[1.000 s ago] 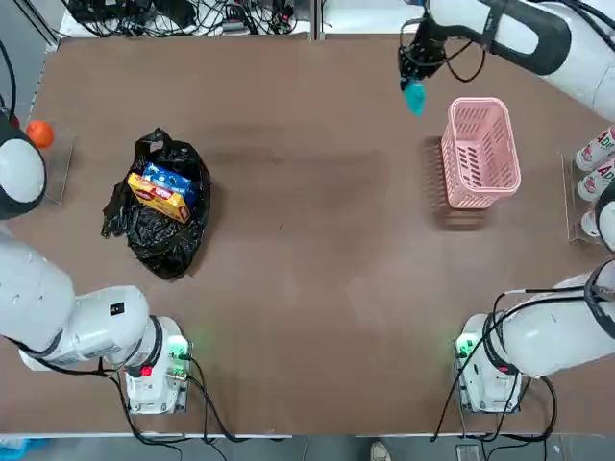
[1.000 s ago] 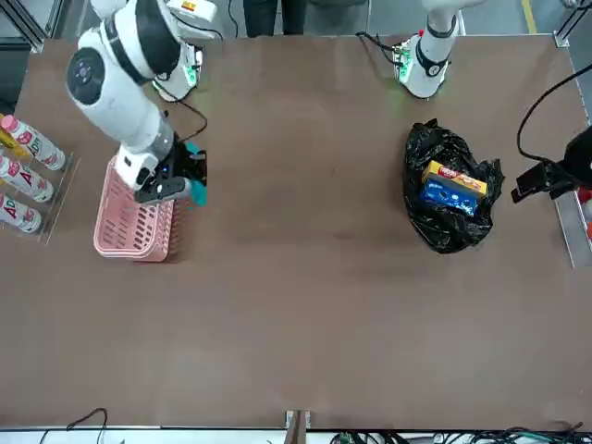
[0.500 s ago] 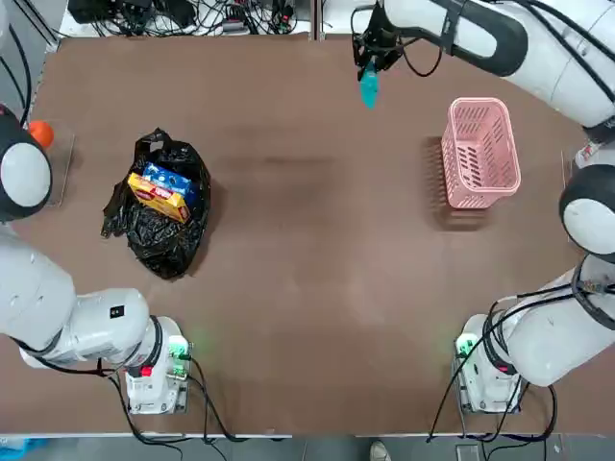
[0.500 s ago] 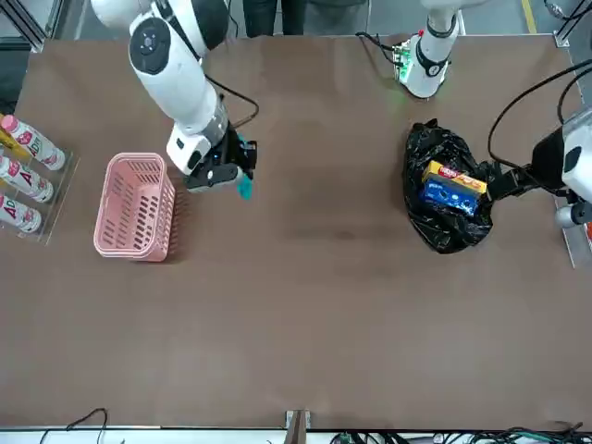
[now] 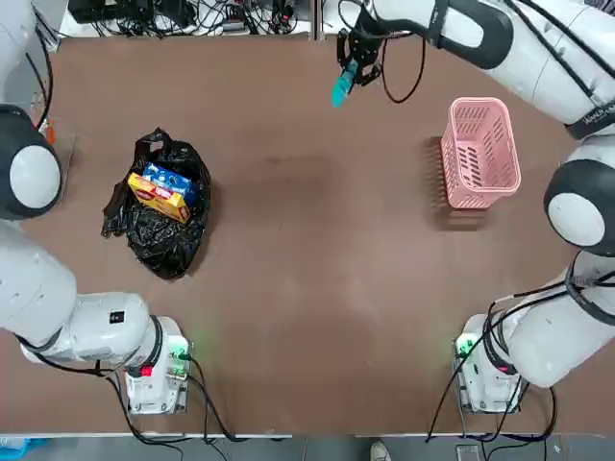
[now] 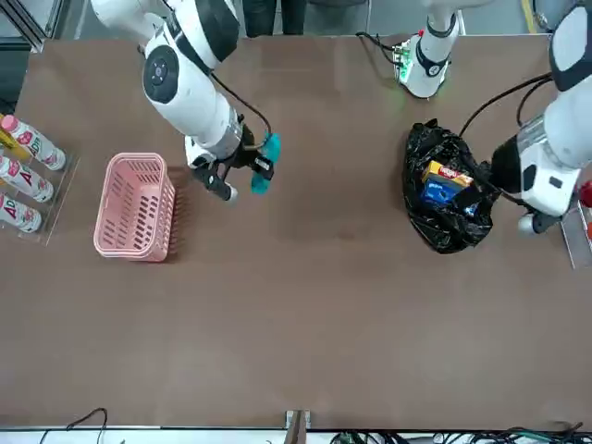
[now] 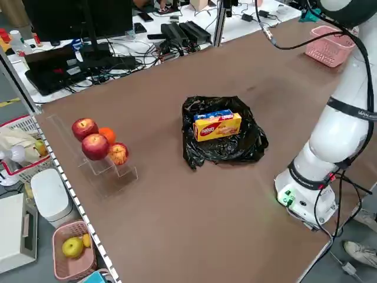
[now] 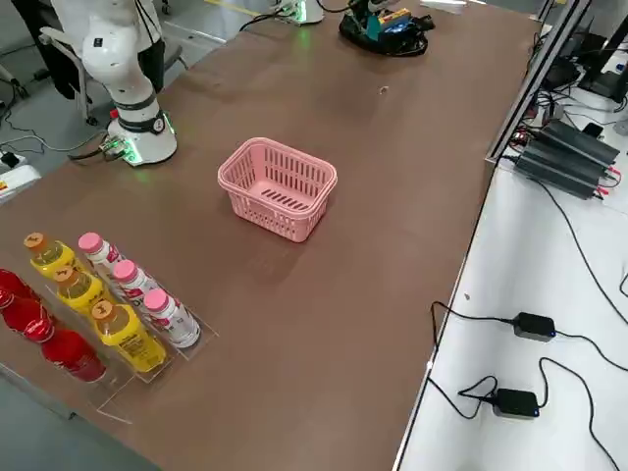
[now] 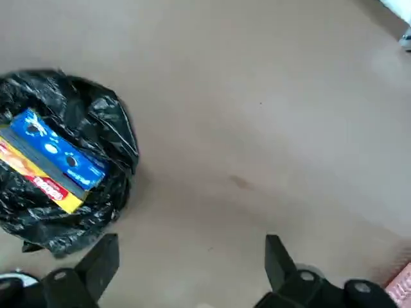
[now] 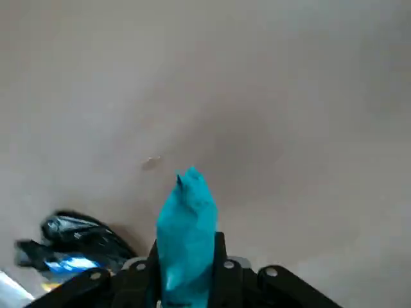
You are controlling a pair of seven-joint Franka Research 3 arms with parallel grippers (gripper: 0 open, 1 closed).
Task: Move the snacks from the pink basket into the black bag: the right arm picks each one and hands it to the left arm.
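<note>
The slim teal snack [image 5: 340,86] is clamped in the right tool [image 5: 348,75], which is held above the far part of the tabletop [image 5: 317,269], between the pink basket [image 5: 479,152] and the black bag [image 5: 159,206] but nearer the basket. In the right wrist view the teal packet [image 10: 185,244] is seen standing up between the two fingers [image 10: 142,269], which are pressed against its sides. In the front view the same packet [image 6: 264,171] is seen clear of the surface, just beside the right tool [image 6: 248,166] and apart from the basket [image 6: 134,205].

The pink basket is seen upright on the tabletop at the robot's right side, and nothing is seen inside it in the right side view [image 8: 279,186].

The black bag is lying on the robot's left side of the tabletop. The blue snack [image 5: 169,180] and the yellow snack [image 5: 159,197] are lying side by side, touching, in its open top; this is confirmed in the left side view [image 7: 217,125].

The left tool [image 9: 186,269] is seen in its wrist view with its fingers [image 9: 97,263] spread wide apart and nothing between them, held above the tabletop near the black bag [image 9: 64,154].

Bottles [image 8: 98,314] are stood in a rack beyond the basket, and fruit [image 7: 97,144] is set on a stand beyond the bag.
</note>
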